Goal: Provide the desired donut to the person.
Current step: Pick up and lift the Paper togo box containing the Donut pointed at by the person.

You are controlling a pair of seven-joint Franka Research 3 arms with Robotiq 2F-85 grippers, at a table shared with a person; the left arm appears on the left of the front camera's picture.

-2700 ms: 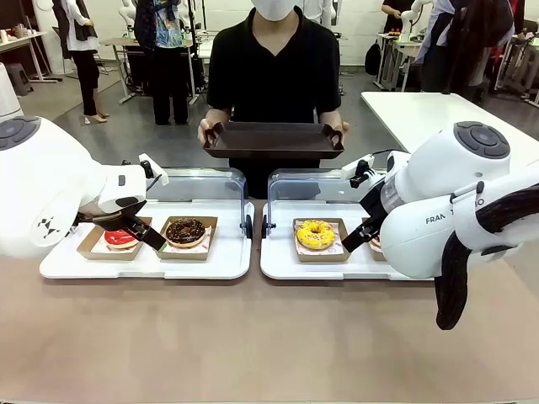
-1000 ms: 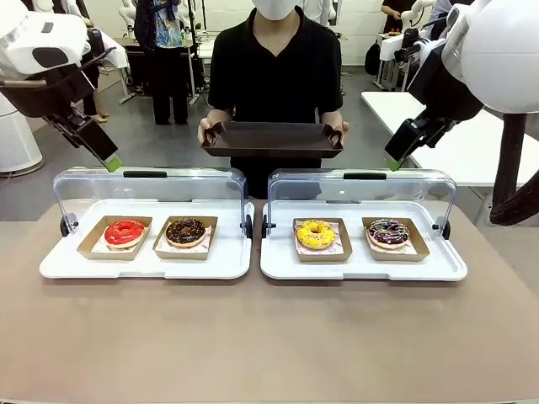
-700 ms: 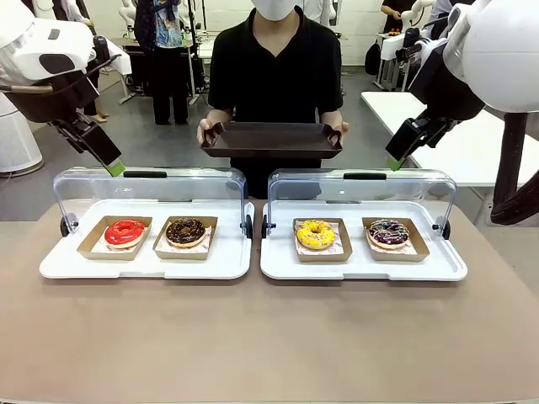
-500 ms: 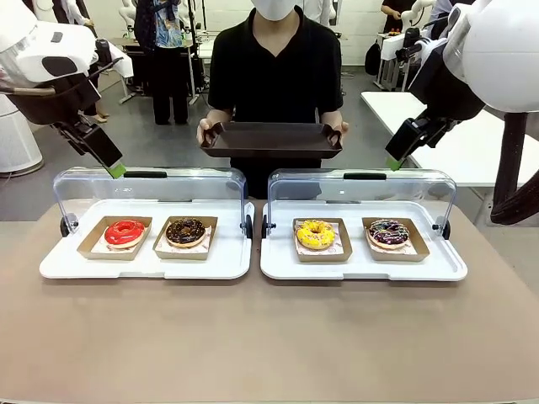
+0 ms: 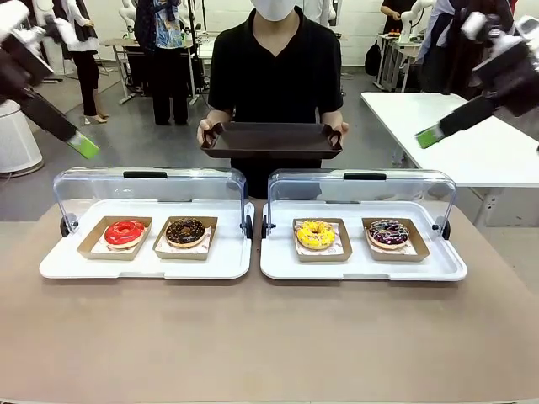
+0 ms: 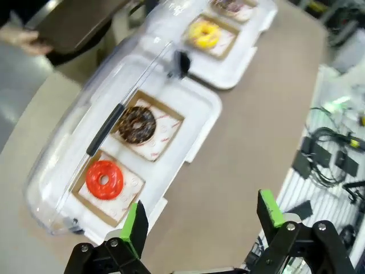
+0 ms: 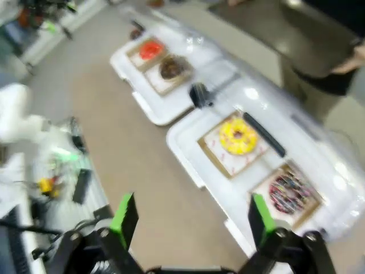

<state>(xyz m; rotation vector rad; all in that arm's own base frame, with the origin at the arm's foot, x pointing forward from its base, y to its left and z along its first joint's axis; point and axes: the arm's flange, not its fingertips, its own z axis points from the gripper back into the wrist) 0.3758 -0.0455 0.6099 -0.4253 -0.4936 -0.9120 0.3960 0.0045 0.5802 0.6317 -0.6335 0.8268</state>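
Note:
Several donuts lie in card trays under two raised clear lids: a red donut point(image 5: 125, 232) point(image 6: 104, 179) and a chocolate donut point(image 5: 185, 230) point(image 6: 137, 124) on the left, a yellow donut point(image 5: 316, 233) point(image 7: 238, 137) and a dark sprinkled donut point(image 5: 388, 232) point(image 7: 291, 193) on the right. Across the table, the person point(image 5: 274, 67) holds a dark tray point(image 5: 272, 139) in both hands. My left gripper point(image 5: 82, 146) point(image 6: 202, 220) hangs open, high at the far left. High at the far right, my right gripper point(image 5: 429, 136) point(image 7: 192, 218) is open too. Both are empty.
Each lid has a black handle point(image 5: 145, 175) on top and is raised at the back of a white tray point(image 5: 143, 268). The brown tabletop point(image 5: 269, 337) lies bare in front of the trays. Another white table point(image 5: 472, 143) stands at the back right. Cables and gear point(image 6: 325, 160) lie beside the table.
Both arms have lifted from low over the trays and now swung outward to the picture's edges. The lids, raised at first, are still up. The person and donuts have not moved.

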